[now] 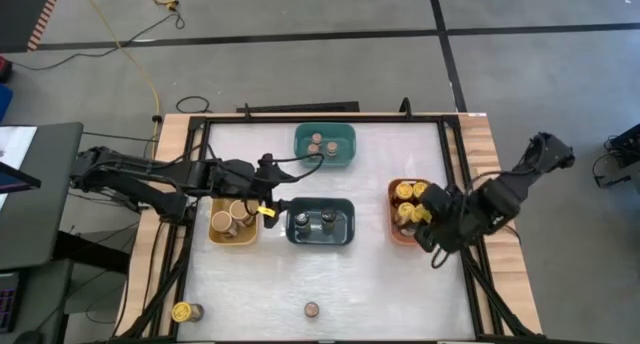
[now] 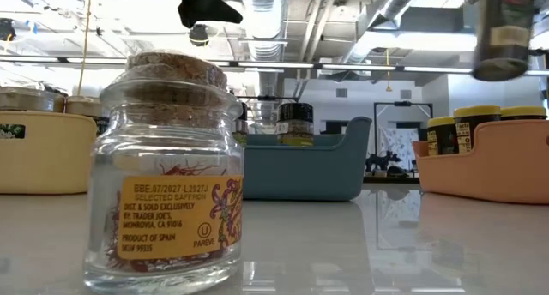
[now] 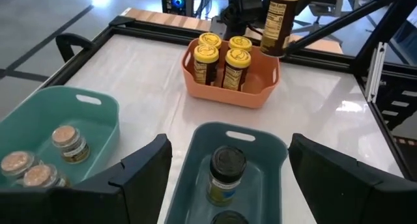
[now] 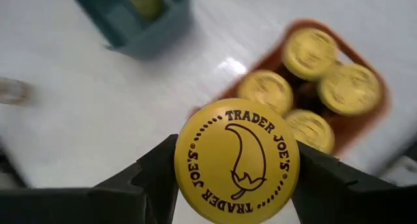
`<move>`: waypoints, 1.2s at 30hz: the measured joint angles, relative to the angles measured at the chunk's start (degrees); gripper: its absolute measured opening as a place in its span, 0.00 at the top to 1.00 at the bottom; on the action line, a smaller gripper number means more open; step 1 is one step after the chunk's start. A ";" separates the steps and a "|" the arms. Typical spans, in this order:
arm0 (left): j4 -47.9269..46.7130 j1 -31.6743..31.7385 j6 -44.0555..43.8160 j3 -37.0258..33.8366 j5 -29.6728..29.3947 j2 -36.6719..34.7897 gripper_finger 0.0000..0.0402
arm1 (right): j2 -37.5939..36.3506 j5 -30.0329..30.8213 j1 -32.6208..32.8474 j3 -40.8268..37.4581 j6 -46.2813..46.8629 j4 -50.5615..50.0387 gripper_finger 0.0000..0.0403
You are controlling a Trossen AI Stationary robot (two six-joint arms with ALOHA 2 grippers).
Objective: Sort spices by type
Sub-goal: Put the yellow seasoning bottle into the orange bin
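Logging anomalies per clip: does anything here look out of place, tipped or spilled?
Nothing spilled or tipped. Two jars remain unsorted near the table's front edge: a yellow-lidded jar at the left corner and a cork-topped jar mid-edge. The right gripper holds another yellow-lidded jar above the orange bin.

Orange bin (image 4: 365, 129) blurred, held jar's (image 2: 504, 33) top cut off
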 joint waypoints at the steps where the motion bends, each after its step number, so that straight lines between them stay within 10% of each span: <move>1: 0.00 0.00 -0.35 0.00 0.00 0.03 0.26 | 0.47 0.22 1.05 0.00 1.98 -1.86 0.37; 36: 0.03 0.00 -2.22 0.00 0.07 0.03 0.26 | 5.14 0.65 11.97 -17.59 27.35 0.05 0.37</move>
